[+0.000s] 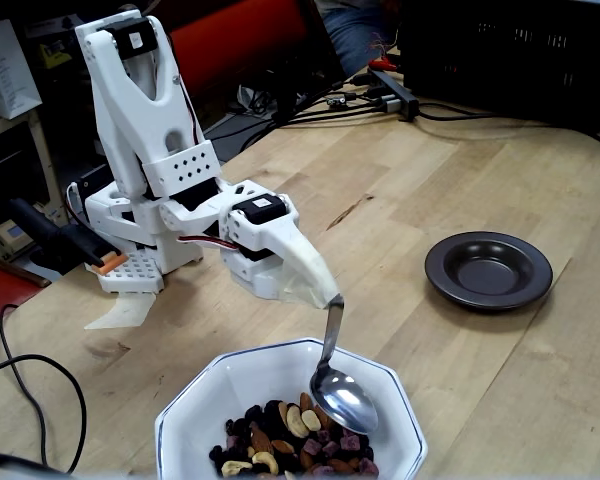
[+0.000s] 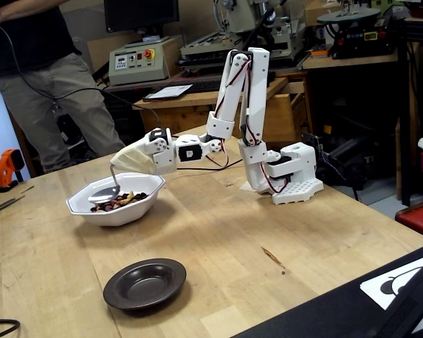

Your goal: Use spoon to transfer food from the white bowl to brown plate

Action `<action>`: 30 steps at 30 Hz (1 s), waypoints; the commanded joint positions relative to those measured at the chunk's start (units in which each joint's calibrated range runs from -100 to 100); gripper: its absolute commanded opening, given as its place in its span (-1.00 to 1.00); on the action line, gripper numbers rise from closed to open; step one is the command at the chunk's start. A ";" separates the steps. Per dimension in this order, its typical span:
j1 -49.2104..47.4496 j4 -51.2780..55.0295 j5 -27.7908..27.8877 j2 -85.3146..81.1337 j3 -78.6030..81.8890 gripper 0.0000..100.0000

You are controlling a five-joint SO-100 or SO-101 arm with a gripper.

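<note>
- The spoon (image 1: 342,390) hangs handle-up with its oval scoop down inside the white bowl (image 1: 242,380), just over or touching the food (image 1: 295,440); in the other fixed view the spoon (image 2: 103,189) sits low within the white bowl's (image 2: 84,209) rim.
- The food, a mix of pale cashews, brown almonds, dark raisins and purple bits, is heaped toward the near side of the bowl in a fixed view; the spoon's scoop looks empty and shiny.
- The gripper (image 1: 325,296) is wrapped in a pale tapered cover and is clenched on the top of the spoon's handle (the jaws themselves are hidden under the cover); in the other fixed view the gripper (image 2: 117,165) points toward the bowl.
- The brown plate (image 1: 488,269) lies empty on the wooden table (image 1: 460,170), well apart from the bowl to the right in a fixed view; in the other fixed view the brown plate (image 2: 144,283) sits nearer the camera than the bowl.
- The arm's white base (image 2: 290,181) stands on the table beyond the bowl.
- A person (image 2: 46,74) in grey trousers stands behind the table.
</note>
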 commanded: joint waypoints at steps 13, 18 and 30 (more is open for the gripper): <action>10.87 -1.45 4.84 -0.36 0.18 -0.91; 10.72 -1.45 7.96 -0.36 3.72 -0.91; 10.72 -0.73 10.79 -0.36 7.26 -0.91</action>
